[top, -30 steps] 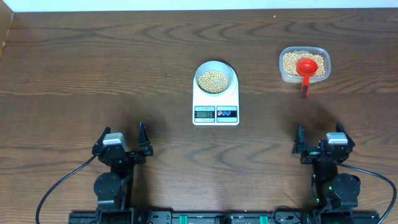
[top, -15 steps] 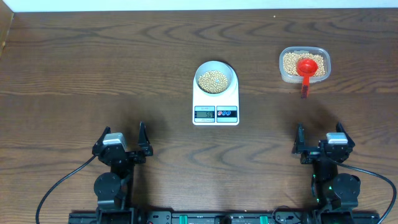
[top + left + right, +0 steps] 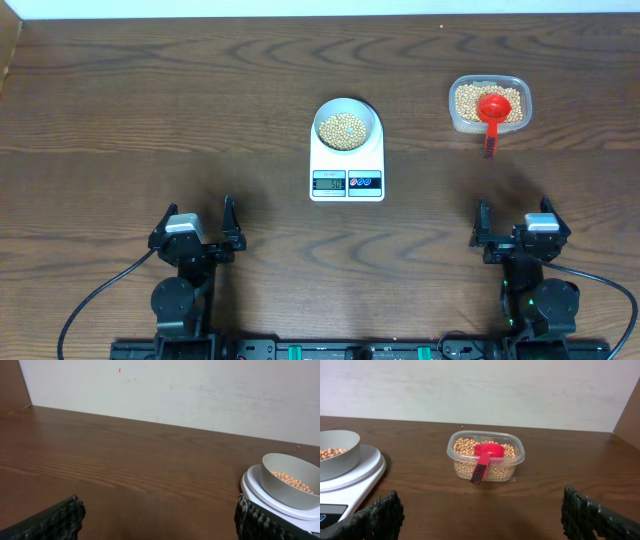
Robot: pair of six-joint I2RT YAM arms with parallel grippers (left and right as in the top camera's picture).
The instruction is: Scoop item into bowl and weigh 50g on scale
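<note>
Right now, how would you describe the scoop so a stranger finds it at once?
On the table, at its far right, stands a clear tub of beans. The scoop lies on them, handle over the near rim, the only red thing there.

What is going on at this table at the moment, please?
Nothing is being handled right now. The left gripper and right gripper sit open and empty at the near edge of the table. The bowl, partly filled with beans, stands on the scale in the middle. The red scoop rests in the clear tub of beans on the right.
</note>
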